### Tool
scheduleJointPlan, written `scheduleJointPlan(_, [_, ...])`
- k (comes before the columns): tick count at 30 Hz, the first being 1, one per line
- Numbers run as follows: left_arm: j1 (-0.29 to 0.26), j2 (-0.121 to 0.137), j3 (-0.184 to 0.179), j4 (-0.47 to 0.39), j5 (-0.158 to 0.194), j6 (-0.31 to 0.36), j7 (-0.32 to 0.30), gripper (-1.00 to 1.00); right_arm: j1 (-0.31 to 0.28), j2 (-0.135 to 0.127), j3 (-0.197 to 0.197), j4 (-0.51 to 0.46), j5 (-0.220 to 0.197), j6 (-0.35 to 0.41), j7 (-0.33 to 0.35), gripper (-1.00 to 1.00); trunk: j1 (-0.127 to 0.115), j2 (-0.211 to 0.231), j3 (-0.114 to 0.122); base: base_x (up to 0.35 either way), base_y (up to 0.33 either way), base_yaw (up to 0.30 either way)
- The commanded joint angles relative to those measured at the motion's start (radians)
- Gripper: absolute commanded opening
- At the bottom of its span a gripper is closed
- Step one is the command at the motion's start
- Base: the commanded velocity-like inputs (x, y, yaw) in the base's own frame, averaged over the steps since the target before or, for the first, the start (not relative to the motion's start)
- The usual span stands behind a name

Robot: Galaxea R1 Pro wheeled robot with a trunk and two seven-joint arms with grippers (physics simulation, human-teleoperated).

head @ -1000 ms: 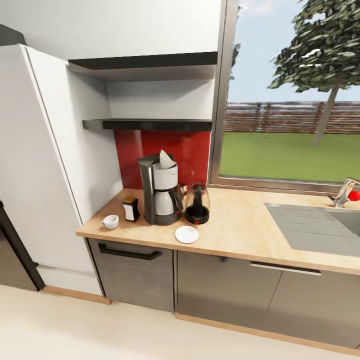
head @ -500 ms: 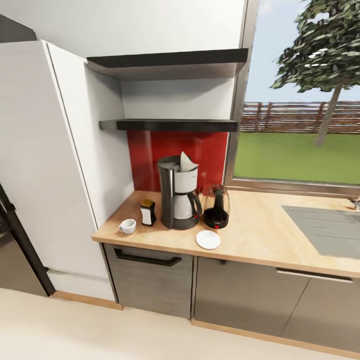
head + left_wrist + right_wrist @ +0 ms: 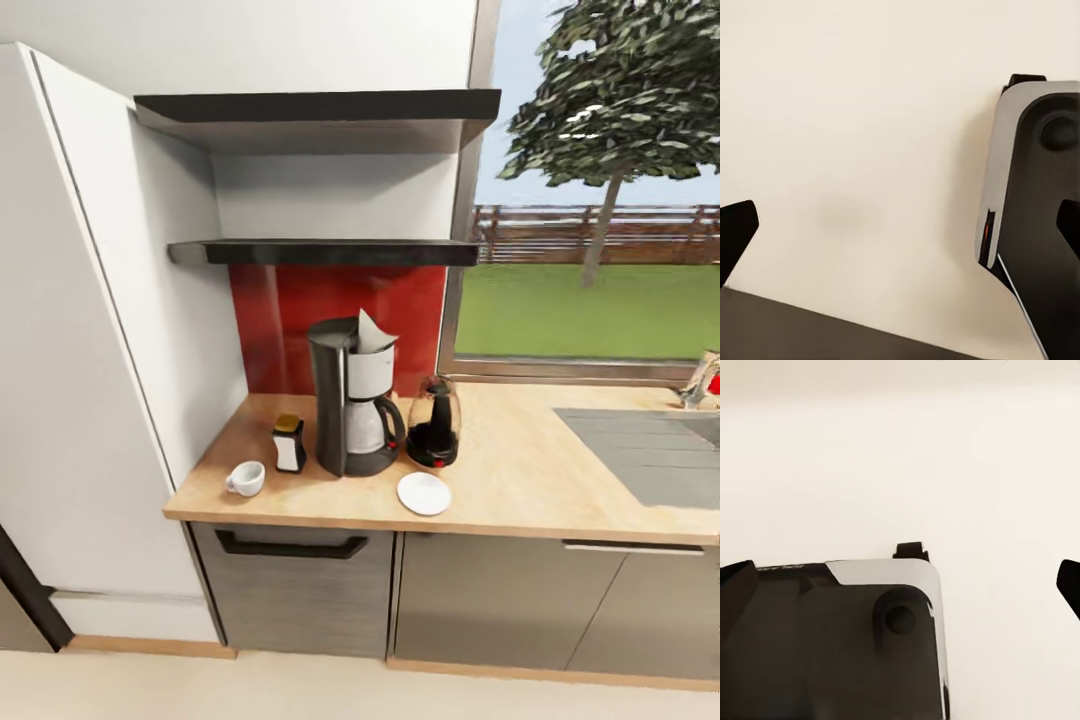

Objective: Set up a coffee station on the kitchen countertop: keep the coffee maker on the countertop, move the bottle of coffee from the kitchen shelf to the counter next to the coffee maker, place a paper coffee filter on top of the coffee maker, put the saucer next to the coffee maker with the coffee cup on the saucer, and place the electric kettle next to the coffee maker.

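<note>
On the countertop the black coffee maker stands upright with a white paper coffee filter sticking out of its top. The bottle of coffee is just to its left, and the coffee cup sits further left on the bare counter. The glass electric kettle stands right of the machine. The saucer lies bare in front of the kettle. The black kitchen shelf above holds nothing visible. My left gripper and right gripper are open over pale floor.
A tall white cabinet closes off the counter's left end. A sink and faucet lie at the right below a window. A second black shelf hangs higher. Grey drawers are under the counter. Parts of my base appear in both wrist views.
The head view has shifted and the counter now looks slightly nearer and more head-on. The things on the counter keep their places.
</note>
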Motion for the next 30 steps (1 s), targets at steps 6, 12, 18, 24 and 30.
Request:
scheduleJointPlan(6, [0.0,-0.001,0.006,-0.003,-0.014,0.005,-0.003,1.0,-0.001,0.005,0.01,-0.001,-0.007,0.0,0.003,1.0,0.001,-0.002,-0.002,0.127,0.276,-0.189])
scheduleJointPlan(12, [0.0,-0.001,0.006,-0.003,-0.015,0.005,-0.003,1.0,-0.001,0.005,0.011,-0.001,-0.005,0.0,0.004,1.0,0.001,-0.002,-0.002,0.018,0.301,-0.027])
scheduleJointPlan(18, [0.0,-0.001,0.006,-0.003,-0.017,0.005,-0.003,1.0,-0.001,0.004,0.01,-0.001,-0.006,0.0,0.004,1.0,0.001,-0.002,-0.002,0.001,0.305,-0.002])
scheduleJointPlan(24, [0.0,0.001,0.005,-0.001,-0.017,0.005,-0.003,1.0,-0.001,0.004,0.009,-0.002,-0.01,0.0,0.004,1.0,0.001,-0.002,-0.002,0.0,0.262,0.0])
scheduleJointPlan(30, [0.0,0.002,0.002,-0.001,-0.017,0.005,-0.003,1.0,-0.001,0.004,0.008,-0.002,-0.012,0.0,0.004,1.0,0.001,-0.002,-0.002,0.0,0.042,0.0])
